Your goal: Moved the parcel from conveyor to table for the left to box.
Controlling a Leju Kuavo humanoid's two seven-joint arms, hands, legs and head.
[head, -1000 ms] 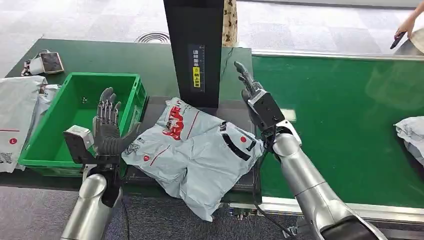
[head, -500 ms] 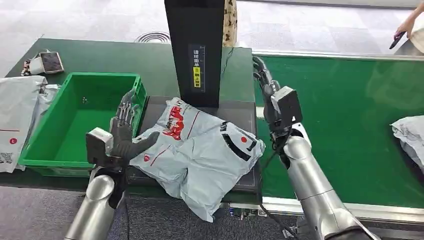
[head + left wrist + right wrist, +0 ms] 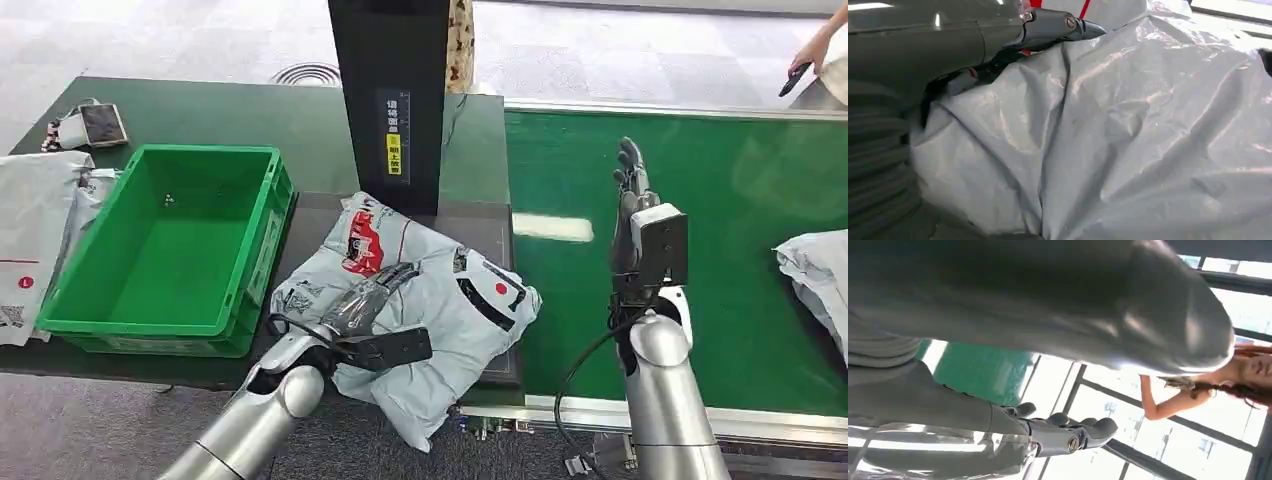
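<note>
Left hand point(image 3: 368, 303) resting on the parcel point(image 3: 440, 300).
The grey parcel is lying at the tabletop's point(image 3: 300, 120) near edge, beside the green crate point(image 3: 262, 240); the left hand is pressing flat without grasping, while the right hand point(image 3: 630, 190) is hovering released, fingers extended, over the conveyor point(image 3: 720, 200).

Three parcels point(image 3: 420, 300), one crate point(image 3: 170, 240)

We see the left robot hand point(image 3: 368, 303) reaching forward with its silver arm angled in from below, fingers stretched flat and lying on the parcel point(image 3: 420, 300) without gripping it. The right robot hand point(image 3: 632, 195) is raised upright on a near-vertical forearm, fingers straight, pointing up, holding nothing.
</note>
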